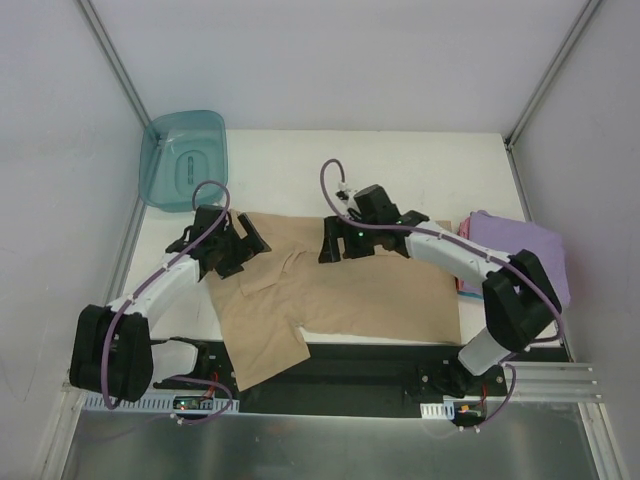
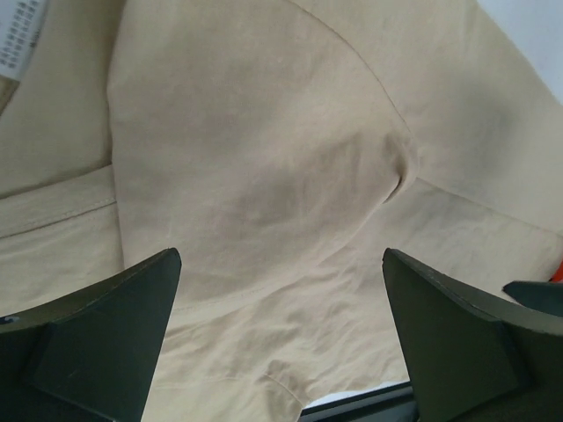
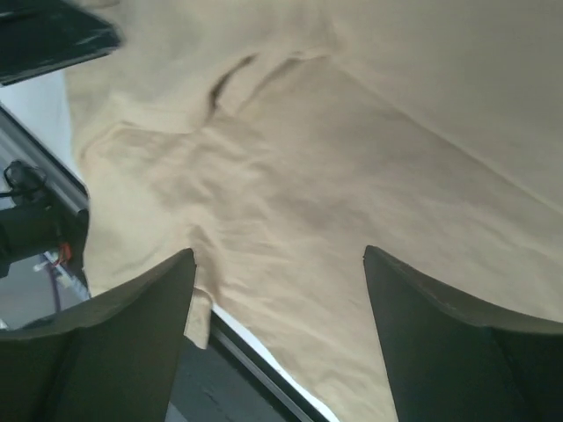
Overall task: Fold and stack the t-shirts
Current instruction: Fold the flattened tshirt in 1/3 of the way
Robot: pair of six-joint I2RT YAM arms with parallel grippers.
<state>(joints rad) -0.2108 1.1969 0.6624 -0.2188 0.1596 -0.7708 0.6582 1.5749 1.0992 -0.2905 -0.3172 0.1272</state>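
The tan t-shirt lies spread and partly folded on the white table, one sleeve hanging over the near edge. It fills the left wrist view and the right wrist view. My left gripper is open above the shirt's left part, holding nothing. My right gripper is open above the shirt's far middle edge, holding nothing. A folded lavender t-shirt lies at the right on top of a pink one, of which only an edge shows.
A teal translucent tub stands at the far left corner. The table's near edge with a black rail runs below the shirt. White enclosure walls stand close on both sides.
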